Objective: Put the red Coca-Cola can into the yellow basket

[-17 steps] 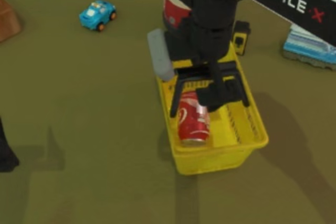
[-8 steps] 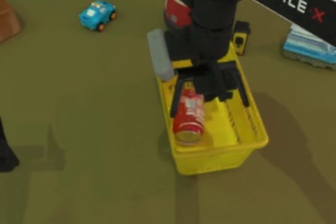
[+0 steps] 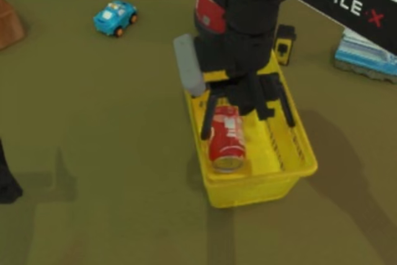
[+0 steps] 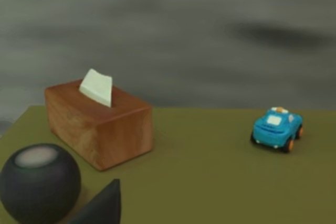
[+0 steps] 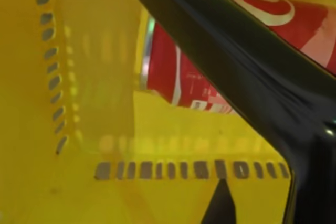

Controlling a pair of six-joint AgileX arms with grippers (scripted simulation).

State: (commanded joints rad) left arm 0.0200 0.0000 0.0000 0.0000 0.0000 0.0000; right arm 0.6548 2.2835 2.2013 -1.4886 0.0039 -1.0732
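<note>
Out on olive table, away from grey wall, yellow basket (image 3: 304, 159) sits.

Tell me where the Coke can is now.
In the top view, the can lies on its side inside the basket, along its left wall, just below the right gripper.

Since a second ago the red Coca-Cola can (image 3: 227, 143) is let go and is now settled flat on the floor of the yellow basket (image 3: 260, 188). The right gripper (image 3: 251, 105) is pulled up and back a bit, fingers apart.
</note>
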